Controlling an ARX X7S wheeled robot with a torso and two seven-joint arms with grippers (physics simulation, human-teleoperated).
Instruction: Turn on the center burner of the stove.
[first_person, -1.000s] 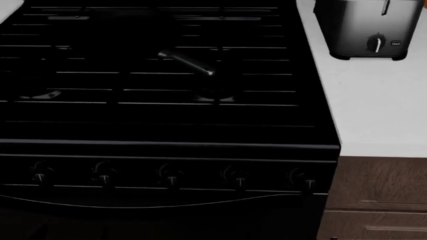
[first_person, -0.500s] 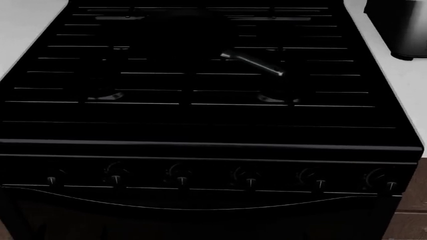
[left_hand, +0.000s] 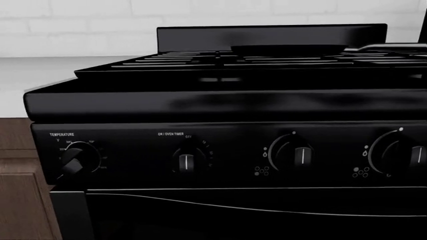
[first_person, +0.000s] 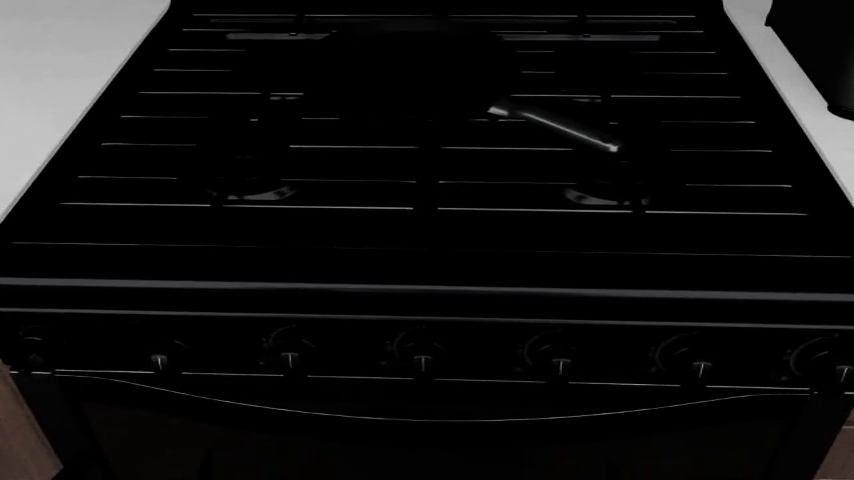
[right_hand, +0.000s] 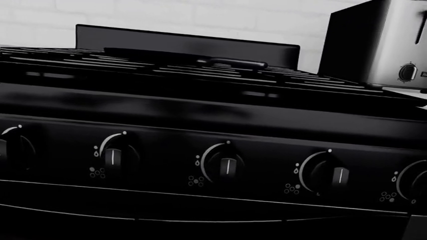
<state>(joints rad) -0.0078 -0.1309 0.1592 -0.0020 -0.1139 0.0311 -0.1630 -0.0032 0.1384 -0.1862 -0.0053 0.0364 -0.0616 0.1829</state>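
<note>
The glossy black stove (first_person: 427, 250) fills the head view, with long grates and a row of seven round knobs along its front. The middle knob (first_person: 422, 354) of the row has its pale mark pointing down. The left wrist view shows the stove's left front (left_hand: 200, 105) with a temperature knob (left_hand: 79, 159), a timer knob (left_hand: 185, 162) and two burner knobs. The right wrist view shows the right front (right_hand: 200, 110) with several burner knobs. Neither gripper shows in any view.
A dark pan with a grey handle (first_person: 558, 126) sits on the grates at the back centre. A silver-and-black toaster (right_hand: 383, 45) stands on the white counter (first_person: 787, 95) to the right. White counter (first_person: 54, 80) lies left too. Brown cabinets (left_hand: 20, 200) flank the stove.
The head view has swung to the left. The stove now sits centred, all seven knobs show, and the toaster has slid to the right edge.
</note>
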